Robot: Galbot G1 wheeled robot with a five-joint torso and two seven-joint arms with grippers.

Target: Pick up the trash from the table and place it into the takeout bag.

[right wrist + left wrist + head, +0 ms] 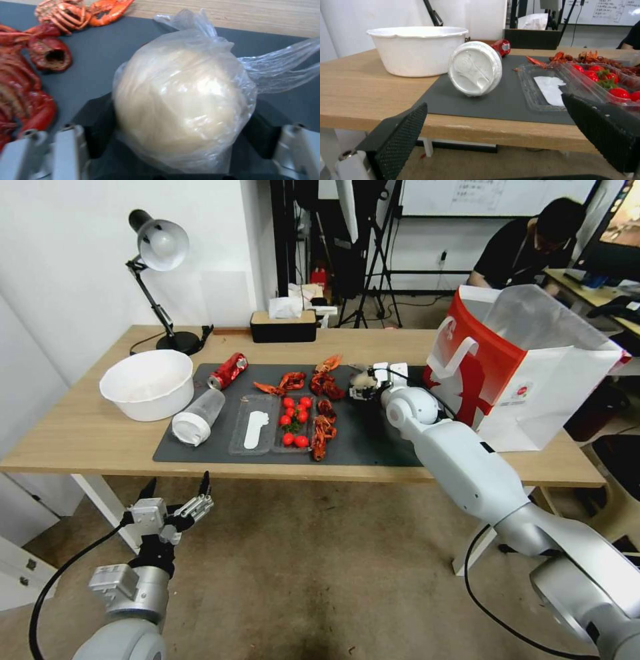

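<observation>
Right wrist view is showing the right gripper (180, 140) closing on the clear bag with beige lump (181, 100) over the mat's (373, 440) far edge; left gripper (175, 499), fingers apart, is hanging below the table's (80, 433) near edge.

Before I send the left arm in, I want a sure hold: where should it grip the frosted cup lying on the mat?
Probably the mid-body of the frosted plastic cup. It lies on its side on the dark mat beside the white basin, lid toward the open left gripper. Come from above, jaws straddling the round sides; the flat lid offers no purchase.
</observation>
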